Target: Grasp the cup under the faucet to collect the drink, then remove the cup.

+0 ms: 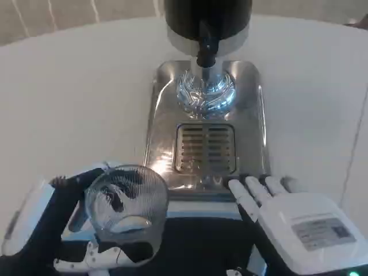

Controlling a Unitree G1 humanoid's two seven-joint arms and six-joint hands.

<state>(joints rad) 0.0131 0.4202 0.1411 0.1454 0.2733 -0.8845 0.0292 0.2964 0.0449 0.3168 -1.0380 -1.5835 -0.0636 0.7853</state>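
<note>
The left robot hand point(86, 230) is gripping the clear ribbed cup point(126, 201), holding it upright near the front left corner of the steel drip tray point(253, 132), away from the black faucet point(206, 49). The right robot hand point(293, 221) is held open, fingers near the tray's front right edge, above the white table point(75, 98).

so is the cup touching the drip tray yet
Apart: in the head view the left hand holds the cup short of the drip tray.
</note>
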